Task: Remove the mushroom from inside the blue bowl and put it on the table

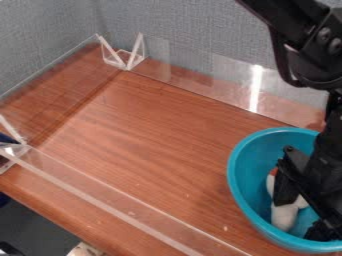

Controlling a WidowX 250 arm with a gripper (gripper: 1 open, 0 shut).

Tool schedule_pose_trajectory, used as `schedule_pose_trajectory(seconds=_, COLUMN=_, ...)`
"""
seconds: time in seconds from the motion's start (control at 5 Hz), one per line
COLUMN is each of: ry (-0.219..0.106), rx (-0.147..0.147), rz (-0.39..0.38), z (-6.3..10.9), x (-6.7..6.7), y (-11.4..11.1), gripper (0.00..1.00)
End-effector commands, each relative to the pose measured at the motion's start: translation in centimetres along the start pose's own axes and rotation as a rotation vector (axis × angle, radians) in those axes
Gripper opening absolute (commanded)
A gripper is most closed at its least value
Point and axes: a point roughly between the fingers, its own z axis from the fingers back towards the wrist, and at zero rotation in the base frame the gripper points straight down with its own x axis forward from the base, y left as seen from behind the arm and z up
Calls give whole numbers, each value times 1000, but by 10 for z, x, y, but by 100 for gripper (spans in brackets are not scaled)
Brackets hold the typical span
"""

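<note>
The blue bowl [247, 180] sits at the right front of the table [134, 130], cut off by the frame's right edge. Inside it lies the mushroom [286, 208], a cream-white shape partly hidden by my fingers. My gripper [303, 200] reaches straight down into the bowl, open, with its black fingers [290, 172] standing on either side of the mushroom. Whether the fingers touch the mushroom I cannot tell. The dark arm rises above the bowl at the upper right.
Low clear acrylic walls [94, 190] edge the wood-grain tabletop. A clear bracket [123, 52] stands at the back left corner and another clip [11, 150] at the left front. A grey textured wall is behind.
</note>
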Motion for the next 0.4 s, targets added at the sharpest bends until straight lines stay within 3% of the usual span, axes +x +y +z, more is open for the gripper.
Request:
schedule_pose_trajectory(seconds=0.0, ry=19, rx=-2, rz=7, z=-13, x=-3, y=-2, gripper=100)
schedule_pose_trajectory(seconds=0.2, ry=24, rx=-2, rz=14, z=-17, x=-4, y=-1, gripper=100)
